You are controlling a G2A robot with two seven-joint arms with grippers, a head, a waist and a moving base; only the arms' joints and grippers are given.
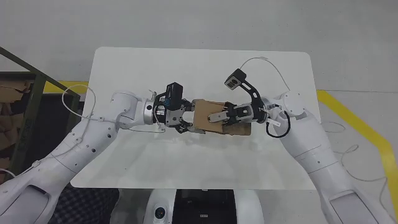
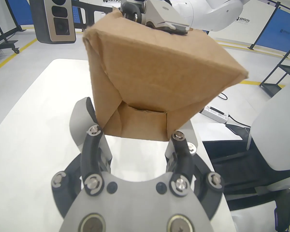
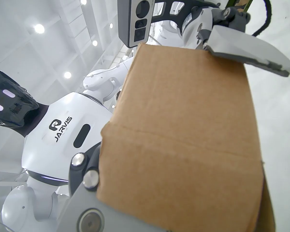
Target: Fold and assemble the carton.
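Note:
A brown cardboard carton (image 1: 208,113), partly folded into a box, hangs above the middle of the white table (image 1: 124,68), held between both arms. My left gripper (image 1: 185,117) is closing on its left end. In the left wrist view its two fingers close in on the folded end flap of the carton (image 2: 159,73) from either side. My right gripper (image 1: 222,117) is shut on the carton's right part, with one finger (image 2: 165,24) lying flat on the upper face. In the right wrist view the carton (image 3: 183,134) hides the right gripper's own fingers.
A thin white cable (image 1: 267,62) loops over the table's far right corner. A small white power unit (image 2: 215,113) with a black cord lies on the floor beside the table. Bare tabletop lies on all sides of the carton.

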